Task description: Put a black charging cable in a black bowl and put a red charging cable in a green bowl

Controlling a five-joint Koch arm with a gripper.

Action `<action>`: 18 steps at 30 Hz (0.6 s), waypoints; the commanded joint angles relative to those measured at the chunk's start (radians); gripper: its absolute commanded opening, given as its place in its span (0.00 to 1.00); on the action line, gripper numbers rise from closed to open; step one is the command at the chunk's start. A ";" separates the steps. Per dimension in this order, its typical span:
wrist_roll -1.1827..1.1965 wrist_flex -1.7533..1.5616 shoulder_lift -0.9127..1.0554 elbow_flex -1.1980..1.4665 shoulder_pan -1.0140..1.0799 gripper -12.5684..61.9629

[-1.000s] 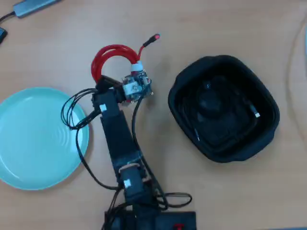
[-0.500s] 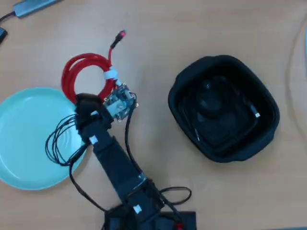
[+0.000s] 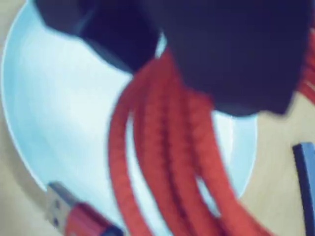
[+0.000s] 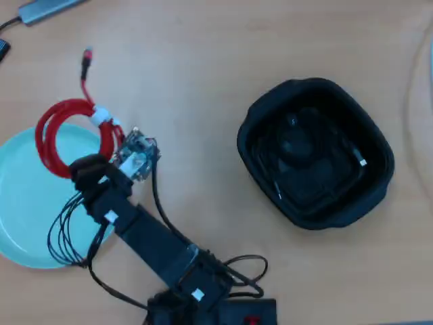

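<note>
gripper clamped on red charging cable | coil hangs over upper edge of green bowl, plug past rim | black charging cable lies in black bowl

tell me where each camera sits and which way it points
Wrist view: rides on the arm just behind the tool, looking down past its dark blurred body at the red charging cable hanging over the green bowl.
Overhead view: fixed above the table, looking straight down; the whole arm shows from its base at the bottom edge, plus the black bowl with the black charging cable inside.
Shared: both show the red charging cable and the green bowl.
</note>
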 commanded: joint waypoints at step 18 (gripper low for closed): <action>-0.121 -0.221 -0.063 -0.078 -0.285 0.07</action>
